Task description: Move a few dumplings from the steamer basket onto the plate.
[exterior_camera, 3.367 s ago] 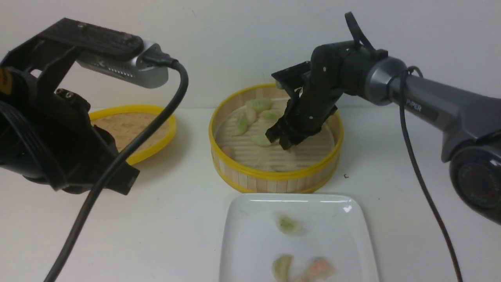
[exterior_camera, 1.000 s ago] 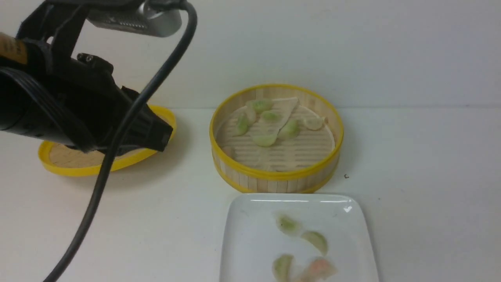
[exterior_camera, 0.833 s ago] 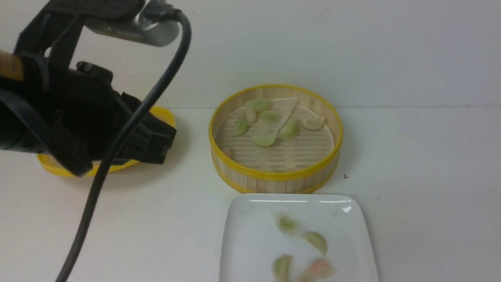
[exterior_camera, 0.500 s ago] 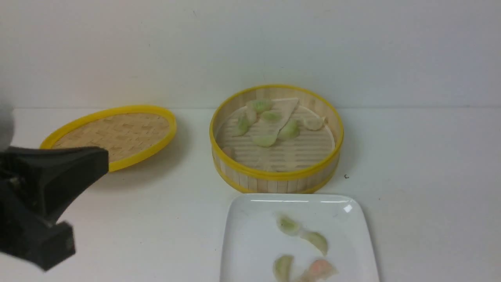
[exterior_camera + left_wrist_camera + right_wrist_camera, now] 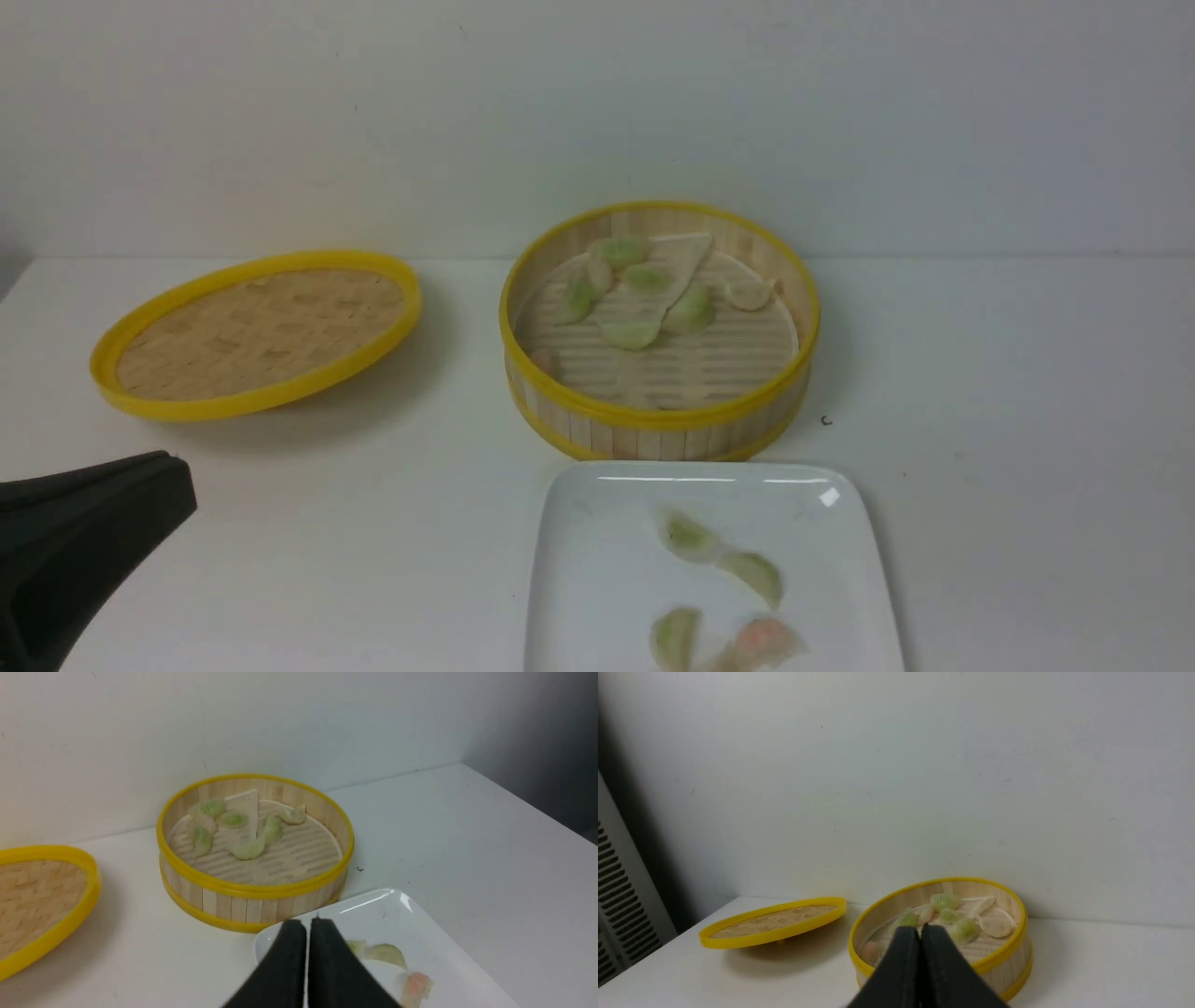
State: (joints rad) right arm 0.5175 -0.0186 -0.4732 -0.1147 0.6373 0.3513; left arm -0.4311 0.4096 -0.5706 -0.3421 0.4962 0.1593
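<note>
wrist views show left gripper [image 5: 310,926] and right gripper [image 5: 920,933] fully closed, fingertips together, holding nothing.

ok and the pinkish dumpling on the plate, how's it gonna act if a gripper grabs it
The pinkish dumpling will probably be soft and may tear if squeezed, as its skin looks thin enough for the filling to show through. It may also slide before it lifts, since the plate is smooth and glossy. It seems unlikely to roll far, with its flattish, uneven shape.
</note>
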